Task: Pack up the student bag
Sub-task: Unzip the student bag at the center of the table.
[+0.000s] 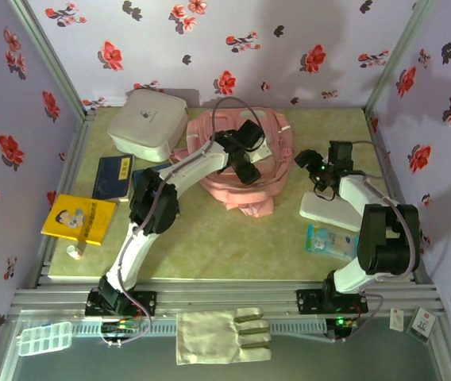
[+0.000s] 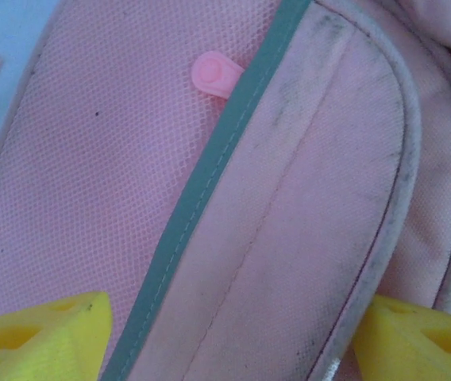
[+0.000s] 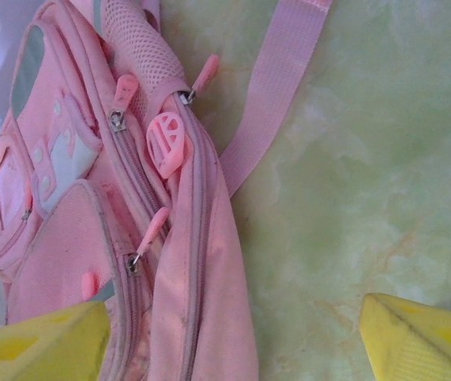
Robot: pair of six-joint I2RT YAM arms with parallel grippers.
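Left hand (image 2: 229, 340): yellow fingers (image 2: 43, 333) stand wide apart and grip nothing. Its wrist view places them either side of a pocket panel of the student bag (image 2: 289, 198), close over the fabric; contact cannot be confirmed. That view shows a teal trim (image 2: 202, 190) running slantwise and a round pink tab (image 2: 213, 75) beside it.

Right hand (image 3: 233, 341): also wide open and holding nothing. Its wrist view shows the bag's side, with pink zip pulls (image 3: 152, 230) and a strap (image 3: 277, 79) lying out on the green surface (image 3: 368, 198).

The top view supplies the layout. The bag lies at the middle rear of the surface under the left hand, with the right hand just beside it. A white box (image 1: 148, 123) sits at its left, a blue book (image 1: 114, 176) and a yellow book (image 1: 79, 218) nearer.
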